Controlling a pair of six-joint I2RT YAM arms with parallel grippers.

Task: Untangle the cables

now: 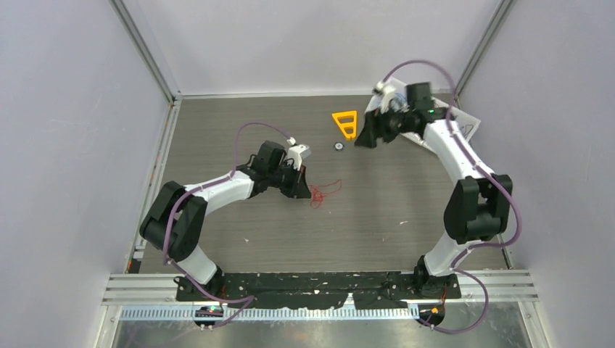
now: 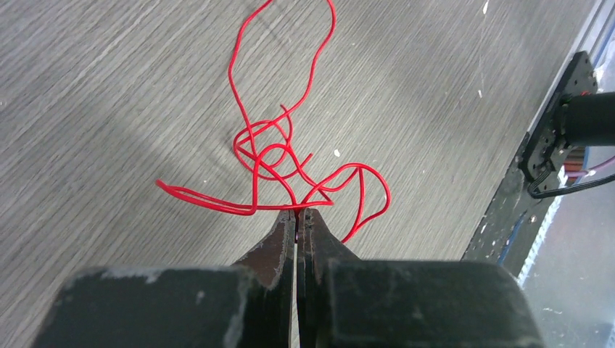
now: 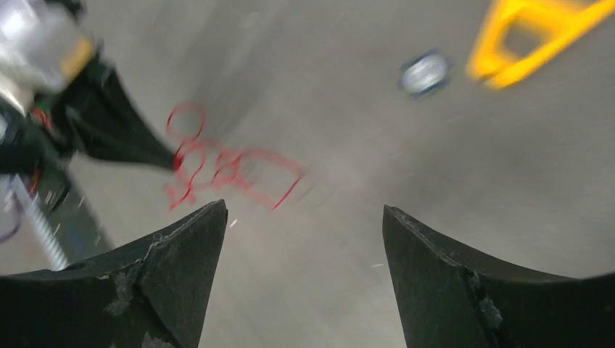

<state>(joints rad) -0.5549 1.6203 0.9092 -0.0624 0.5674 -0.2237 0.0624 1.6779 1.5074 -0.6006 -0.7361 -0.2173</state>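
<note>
I see the left arm stretched low, left pincer [image 2: 297, 212] clamped on the red cables [image 2: 275, 156], on the tabletop [image 1: 391, 217] nearer me than the orange triangle [image 1: 344, 114]. The right pincer [image 3: 304, 210] hangs wide beside that triangle, arm raised.

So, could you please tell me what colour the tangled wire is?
The wire is bright red, clearest in the left wrist view.

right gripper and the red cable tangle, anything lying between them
Nothing: in the right wrist view only bare table separates the open right gripper from the red cable tangle; the small round disc and orange triangle sit aside.
</note>
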